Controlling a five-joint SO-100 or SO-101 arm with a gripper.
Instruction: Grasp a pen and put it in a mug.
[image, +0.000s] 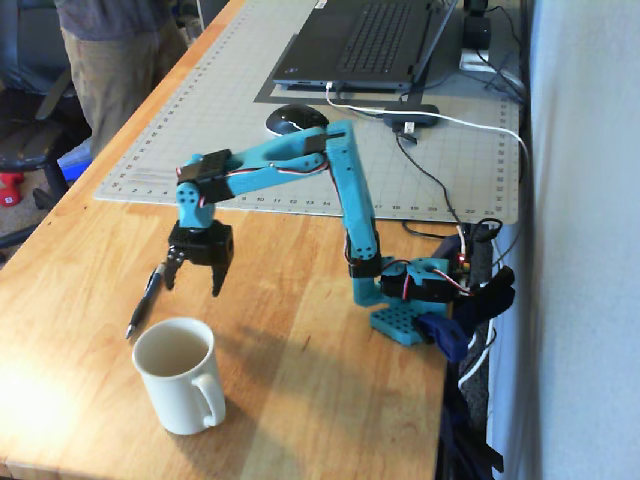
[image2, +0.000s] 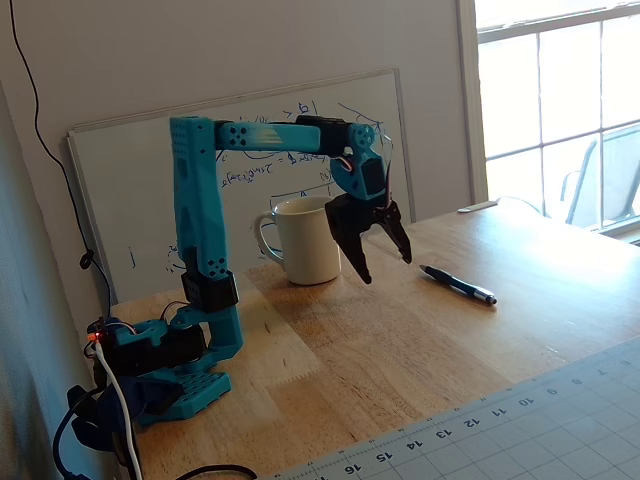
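The dark pen (image: 145, 301) lies flat on the wooden table, left of the mug's rim in a fixed view; it also lies to the right of the gripper in the other fixed view (image2: 458, 284). The cream-white mug (image: 180, 375) stands upright near the table's front edge, handle toward the right; it shows behind the gripper in the other fixed view (image2: 305, 240). My gripper (image: 192, 280) hangs open and empty above the table, pointing down, just right of the pen and beyond the mug. It also shows in the other fixed view (image2: 385, 266).
A grey cutting mat (image: 300, 140) covers the far table with a laptop (image: 365, 45) and a black mouse (image: 295, 120) on it. Cables (image: 440, 190) run by the arm's base (image: 405, 320). A whiteboard (image2: 250, 170) leans on the wall. A person (image: 115, 60) stands at the far left.
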